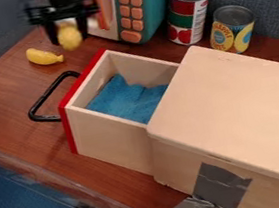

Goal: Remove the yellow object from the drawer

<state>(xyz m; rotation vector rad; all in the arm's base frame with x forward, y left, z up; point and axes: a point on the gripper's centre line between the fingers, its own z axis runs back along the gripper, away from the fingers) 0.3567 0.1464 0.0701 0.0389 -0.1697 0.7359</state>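
Holding the yellow object [70, 37] pinched in the claw [70, 41], at eleven o'clock from the drawer [107, 137]; seemingly removed already, perhaps leaving just lowering to the desk [5, 112].

Here's the cloth [128, 100] in the drawer [110, 134], banana [44, 56] on the counter [4, 107] behind the handle [41, 99], and two cans [185, 19] right of the microwave [155, 7]!
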